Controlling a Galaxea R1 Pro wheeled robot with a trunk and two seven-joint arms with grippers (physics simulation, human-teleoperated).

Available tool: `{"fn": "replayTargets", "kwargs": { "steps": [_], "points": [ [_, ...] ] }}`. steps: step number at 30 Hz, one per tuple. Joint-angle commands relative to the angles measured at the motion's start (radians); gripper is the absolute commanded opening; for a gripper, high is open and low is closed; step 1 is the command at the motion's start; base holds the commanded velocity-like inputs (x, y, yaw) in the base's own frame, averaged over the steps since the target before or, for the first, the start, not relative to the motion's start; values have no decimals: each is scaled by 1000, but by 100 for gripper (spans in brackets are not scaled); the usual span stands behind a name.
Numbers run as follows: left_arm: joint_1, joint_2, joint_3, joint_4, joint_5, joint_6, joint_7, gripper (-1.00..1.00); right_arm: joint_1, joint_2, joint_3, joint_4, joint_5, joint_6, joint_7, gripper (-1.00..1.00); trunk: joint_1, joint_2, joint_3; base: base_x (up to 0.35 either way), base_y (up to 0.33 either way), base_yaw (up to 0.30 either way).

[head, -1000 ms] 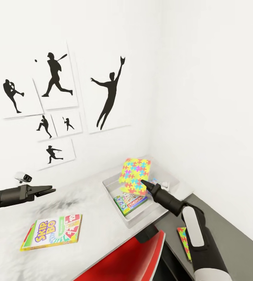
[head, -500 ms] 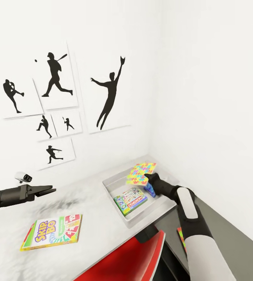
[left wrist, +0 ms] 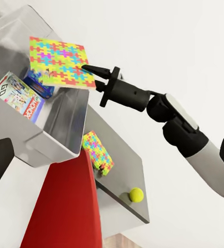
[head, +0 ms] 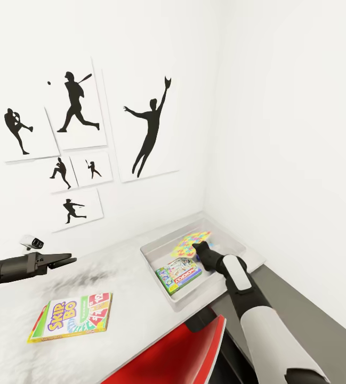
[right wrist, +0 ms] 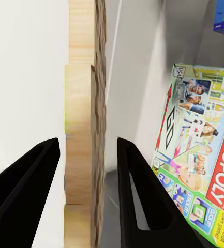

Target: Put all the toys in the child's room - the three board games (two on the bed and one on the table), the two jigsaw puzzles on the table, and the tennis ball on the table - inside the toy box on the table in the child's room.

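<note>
Now the right arm reaches over the shallow light grey toy box (head: 165, 261) at the 2 o'clock corner of the pale grey table (head: 125, 298), and the right gripper (left wrist: 89, 76) has its two black jaws spread apart around the edge of a thin jigsaw puzzle sheet (left wrist: 60, 63) with a bright mosaic of yellow, pink, green and blue pieces; in the right wrist view the sheet's pale edge stands between the jaws with a gap on either side, so I cannot tell whether they press on it. The sheet hangs tilted over the bin, above a small blue game box (left wrist: 38, 85). A flat white game box with a green edge and red Monopoly logo (head: 179, 274) lies inside the bin toward 6 o'clock. A yellow-green Skip-Bo game box (head: 71, 316) lies flat on the table at 8 o'clock, well apart from the bin. The left gripper (head: 66, 260) hovers above the table at 9 o'clock, its jaws wide apart and holding nothing. In the left wrist view, a second many-coloured puzzle sheet (left wrist: 97, 152) and a yellow-green tennis ball (left wrist: 136, 194) rest on a lower dark grey cabinet (left wrist: 127, 170) beside a red chair (head: 183, 354). Black silhouette pictures (head: 82, 138) hang on the white wall.
</note>
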Motion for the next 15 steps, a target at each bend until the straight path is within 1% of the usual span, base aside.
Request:
{"fn": "replayTargets", "kwargs": {
  "steps": [1, 4, 6, 9, 13, 15],
  "points": [
    [-1, 0, 0, 0, 0, 11, -4, 100, -1, 1, 3, 2, -11, -1, -9, -100, 1, -2, -2, 0, 0, 0],
    [-1, 0, 0, -1, 0, 11, -4, 100, -1, 1, 9, 11, -12, -6, -9, -100, 1, -2, -2, 0, 0, 0],
    [-1, 0, 0, 0, 0, 11, -4, 100, -1, 1, 12, 38, -13, -8, -9, -100, 1, -2, -2, 0, 0, 0],
    [-1, 0, 0, -1, 0, 11, -4, 100, -1, 1, 14, 66, -26, -9, -9, -100, 1, -2, -2, 0, 0, 0],
    [-1, 1, 0, 0, 0, 11, -4, 100, 0, 1, 18, 86, -100, -10, -9, -100, 1, -2, -2, 0, 0, 0],
    [-1, 2, 0, 0, 0, 11, -4, 100, 0, 1, 20, 89, -116, -9, -9, -100, 1, -2, -2, 0, 0, 0]
  ]
}}
